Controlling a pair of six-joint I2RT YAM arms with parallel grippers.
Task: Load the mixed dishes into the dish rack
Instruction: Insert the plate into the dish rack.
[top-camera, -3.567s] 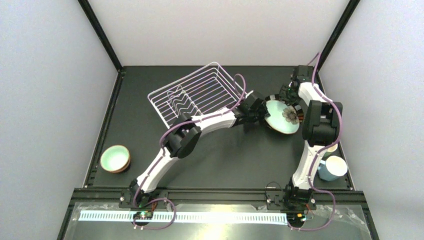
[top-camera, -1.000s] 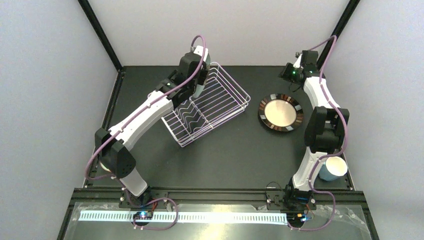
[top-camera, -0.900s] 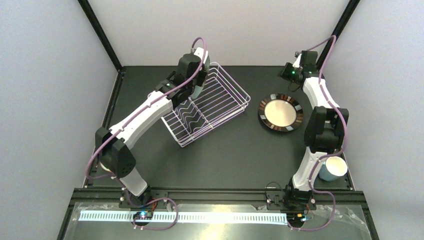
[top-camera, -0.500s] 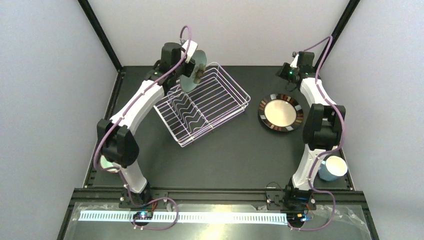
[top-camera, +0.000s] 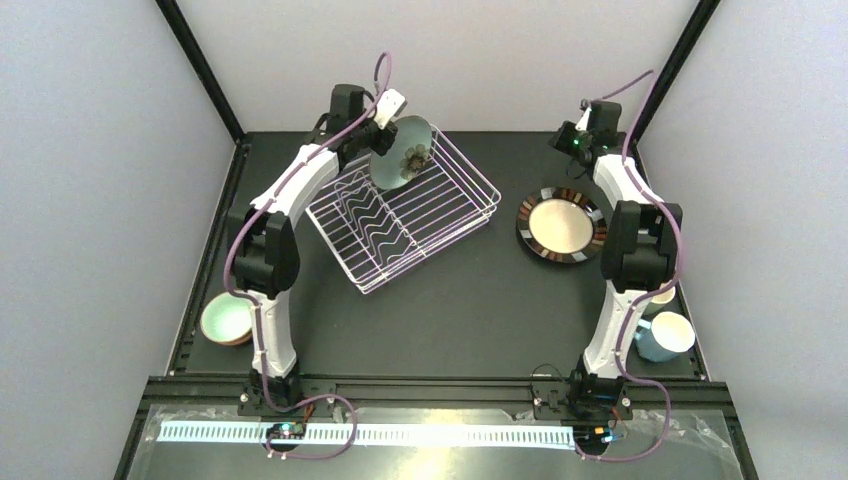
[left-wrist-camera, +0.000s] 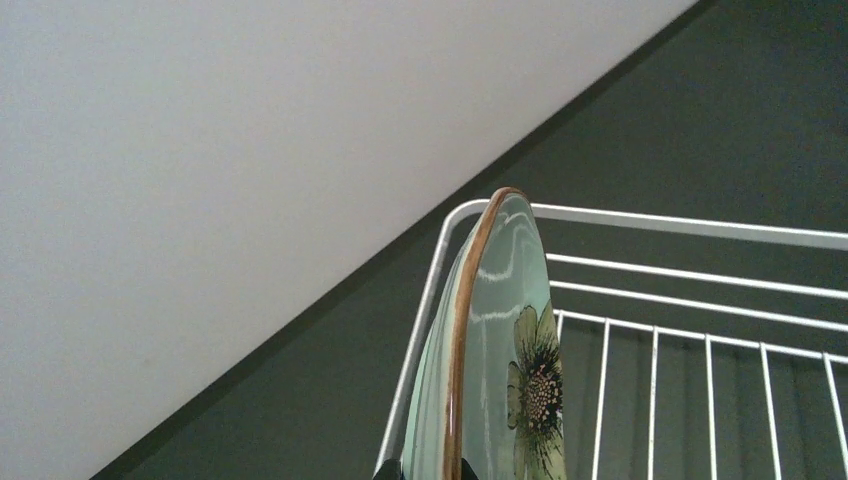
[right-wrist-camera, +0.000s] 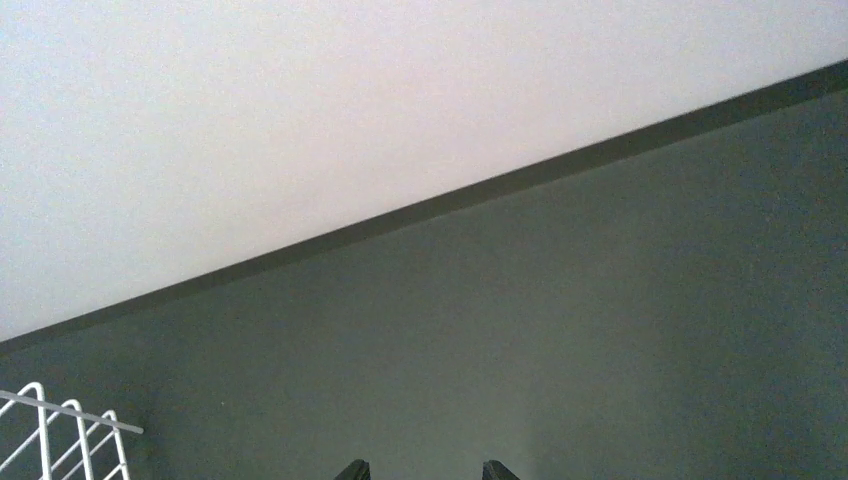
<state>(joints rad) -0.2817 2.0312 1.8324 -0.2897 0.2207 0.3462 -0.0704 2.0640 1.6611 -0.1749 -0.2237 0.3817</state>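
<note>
The left jaws are pinched narrow on the rim of the mint-green flowered plate (left-wrist-camera: 500, 350), which stands on edge between them at the far left corner of the dish rack (top-camera: 440, 200). Whether the plate touches the wires cannot be told. The right jaws stand apart with nothing between their 2 tips, over the bench (right-wrist-camera: 600, 350) at the far right, well apart from the rack.

Your rack (top-camera: 431, 250) sits far-centre; raised plate (top-camera: 403, 156) over its far corner, flat plate (top-camera: 561, 224) to its right, bowl (top-camera: 228, 319) near left, mug (top-camera: 665, 335) near right.
</note>
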